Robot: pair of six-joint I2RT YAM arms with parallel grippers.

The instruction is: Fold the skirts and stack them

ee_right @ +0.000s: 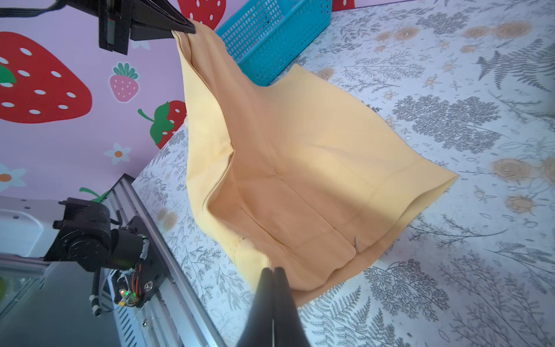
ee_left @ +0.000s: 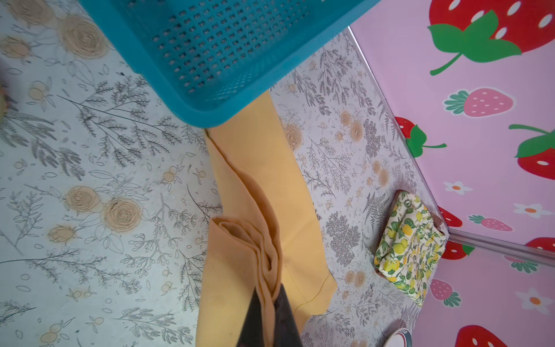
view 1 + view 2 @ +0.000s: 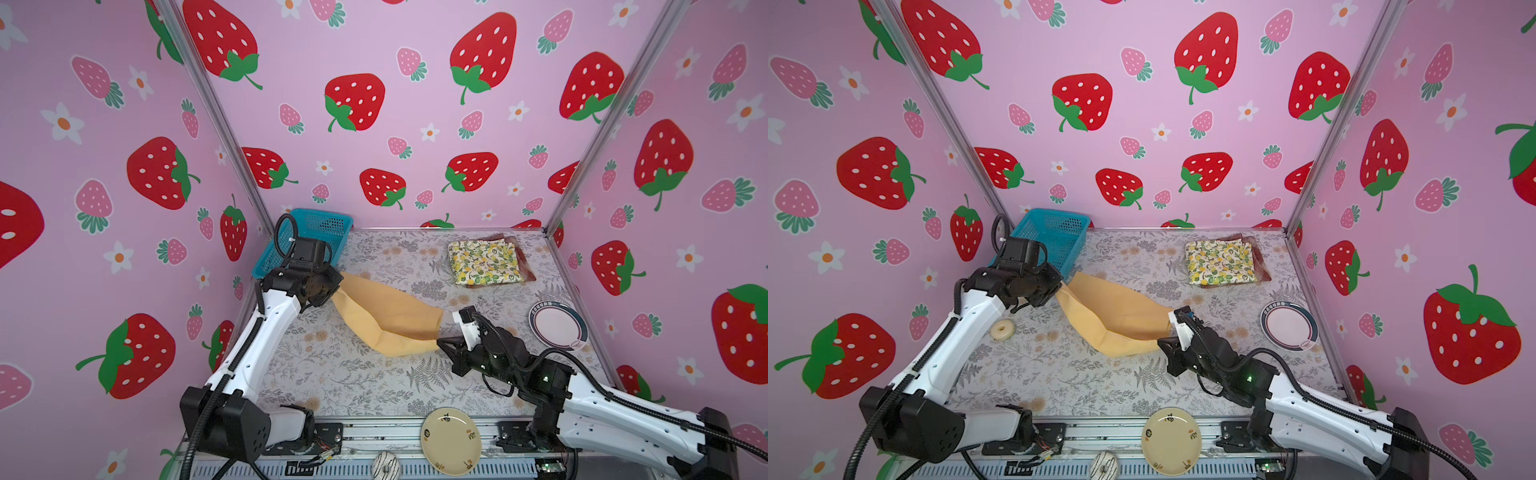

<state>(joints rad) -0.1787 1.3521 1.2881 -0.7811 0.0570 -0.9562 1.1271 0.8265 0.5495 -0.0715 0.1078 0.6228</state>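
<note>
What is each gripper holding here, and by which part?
Both hold the mustard-yellow skirt: left gripper pinches bunched cloth at the end by the blue basket, right gripper the opposite end.

Three skirts (image 3: pixel 390 320) (image 3: pixel 484 262) (image 3: pixel 527 270), two plates (image 3: pixel 557 326) (image 3: pixel 451 440), one basket (image 3: pixel 328 232)

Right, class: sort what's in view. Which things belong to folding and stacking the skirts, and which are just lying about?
Job: yellow skirt, lemon skirt, plaid skirt beneath it.
Lying about: blue basket, pink plate, cream plate, beige doughnut, striped doughnut.
</note>
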